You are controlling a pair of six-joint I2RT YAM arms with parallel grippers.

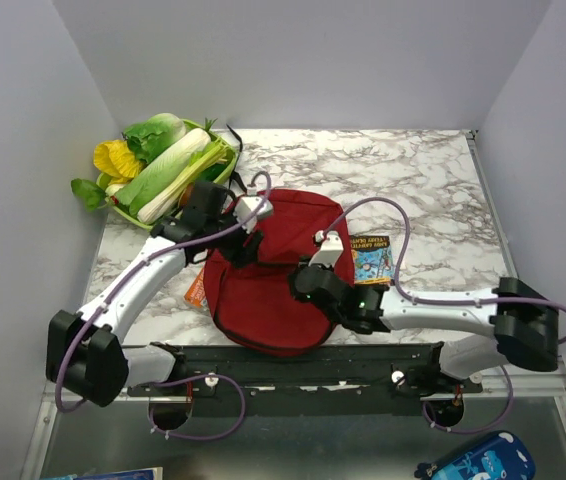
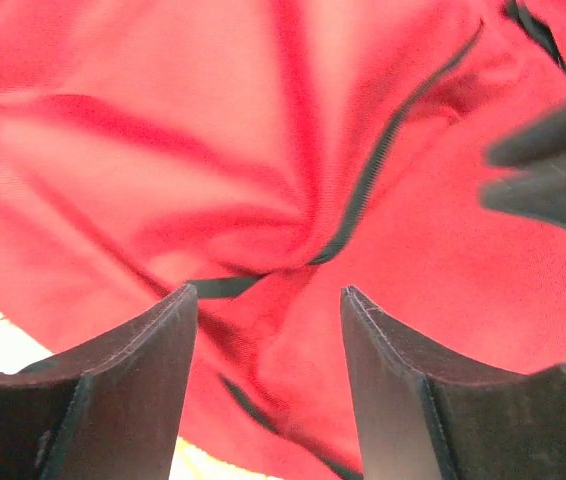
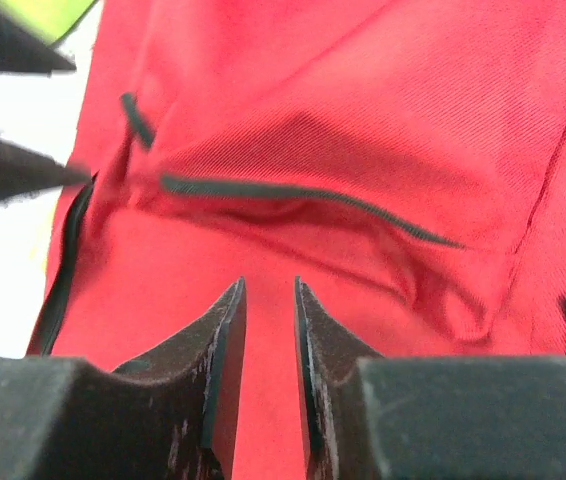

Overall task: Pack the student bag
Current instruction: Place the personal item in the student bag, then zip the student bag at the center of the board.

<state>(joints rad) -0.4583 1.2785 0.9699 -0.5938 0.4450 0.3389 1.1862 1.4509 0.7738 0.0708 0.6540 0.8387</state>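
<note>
Plainly, the student bag (image 1: 278, 285) lies flat on the marbled tabletop (image 1: 413, 180), close to its near edge and between the two arms, with both wrists hanging over its dark-red cloth. It looks soft and limp, creased and sagging, so it will probably fold or slide rather than lift as one stiff body. The black zipper line (image 3: 293, 195) and its seam seem the best places to take hold, since a pinch of loose fabric alone may slip. The left tool (image 2: 268, 295) stands released, its jaws well apart just above the wrinkled fabric and holding nothing. The right tool (image 3: 270, 285) is only narrowly parted, nothing caught between its jaws, and aimed at the pocket opening. Just beside the bag on the right lies a blue-covered picture book (image 1: 371, 258), partly under the right arm. An orange item (image 1: 196, 292) peeks out from beneath the bag's left edge; what it is I cannot tell. A green basket (image 1: 225, 160) of toy vegetables (image 1: 168, 175) sits at the far left, near the left arm's elbow sweep.
</note>
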